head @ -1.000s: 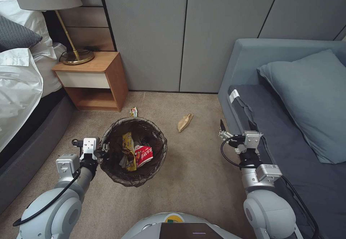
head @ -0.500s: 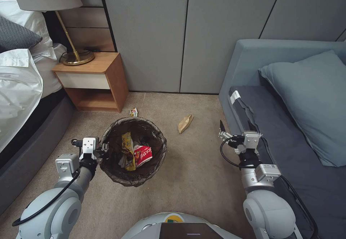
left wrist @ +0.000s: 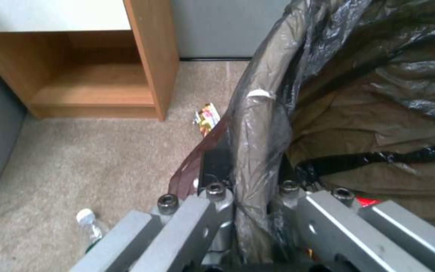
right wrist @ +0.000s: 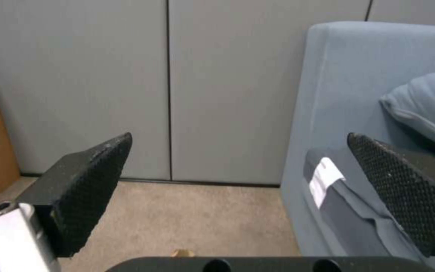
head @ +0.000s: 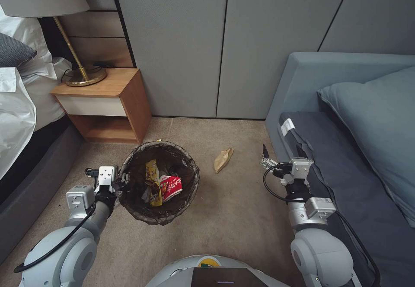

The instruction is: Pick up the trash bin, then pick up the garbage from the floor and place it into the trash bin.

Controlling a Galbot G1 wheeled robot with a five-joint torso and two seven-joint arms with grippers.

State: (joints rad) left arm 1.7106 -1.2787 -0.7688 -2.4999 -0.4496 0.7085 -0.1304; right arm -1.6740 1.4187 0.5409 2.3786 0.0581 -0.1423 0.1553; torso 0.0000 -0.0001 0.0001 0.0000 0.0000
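Bin: the small round trash bin (head: 159,182) lined with a dark brown-black see-through bag folded over its rim sits in front of me, near the wooden bedside table (head: 106,103).
Bin rim: in the left wrist view the bag-wrapped rim (left wrist: 258,151) runs straight between my fingers; a small white patch shows on it.
Left claw: my left gripper (head: 122,180) is clamped on the bin's rim on the side nearest my left arm, one finger inside the bag and one outside.
Bin contents: a red-and-white crumpled packet (head: 171,187) with white characters I cannot read, beside a yellow snack wrapper (head: 154,183) whose print is too small to make out.
Floor litter, one: a crumpled brown paper scrap (head: 223,159) lies on the beige-tan short-pile carpet (head: 233,218), between the bin and the blue-grey sofa (head: 346,148).
Floor litter, two: a small yellow-and-red printed wrapper (left wrist: 206,117) lies just beside the bedside table's corner, behind the bin; writing illegible.
Floor litter, three: a small clear plastic bottle with a white cap (left wrist: 90,226) lies on the carpet below my left wrist.
Right claw: my right gripper (head: 281,155) hovers by the sofa's front edge, its black textured pads (right wrist: 87,185) wide apart with nothing between them.
Sofa label: a white tag (head: 287,126) on the dark seat cover; no text legible.
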